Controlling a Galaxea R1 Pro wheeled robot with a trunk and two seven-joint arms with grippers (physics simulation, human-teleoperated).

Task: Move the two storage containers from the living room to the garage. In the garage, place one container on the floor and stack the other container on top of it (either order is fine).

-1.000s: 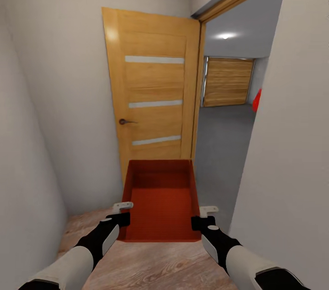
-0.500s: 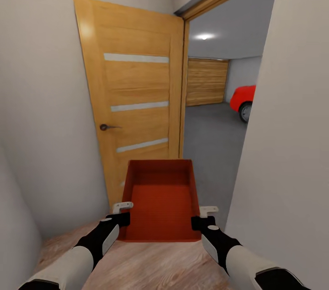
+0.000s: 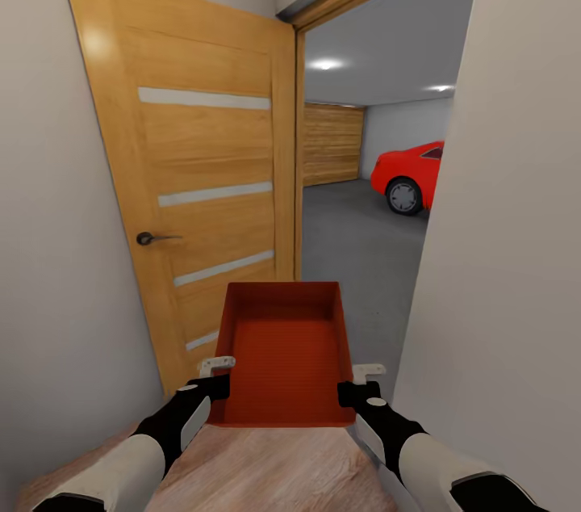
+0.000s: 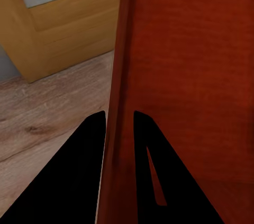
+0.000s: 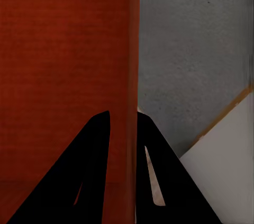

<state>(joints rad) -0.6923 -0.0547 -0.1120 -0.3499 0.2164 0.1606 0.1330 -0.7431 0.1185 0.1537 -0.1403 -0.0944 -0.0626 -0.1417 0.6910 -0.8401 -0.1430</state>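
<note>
One storage container [image 3: 282, 354] rides between both arms at garage doorway, held off wood floor; left gripper [image 3: 216, 376] and right gripper [image 3: 363, 383] pinch its side walls. Risk: bin corner clips open door [image 3: 202, 197] or right-hand wall [image 3: 508, 253], twisting grip loose.

Left wrist: fingers [image 4: 90, 144] clamp container wall.

Right wrist: same clamp, concrete floor [image 5: 196, 49] beyond.

No writing readable; red car [image 3: 410, 173] unbadged.

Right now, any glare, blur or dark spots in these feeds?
Head view: soft glare patch on the wooden door, ceiling lights in the garage, edges slightly soft. Both wrist views: fingers render as flat black silhouettes against the red bin.
</note>
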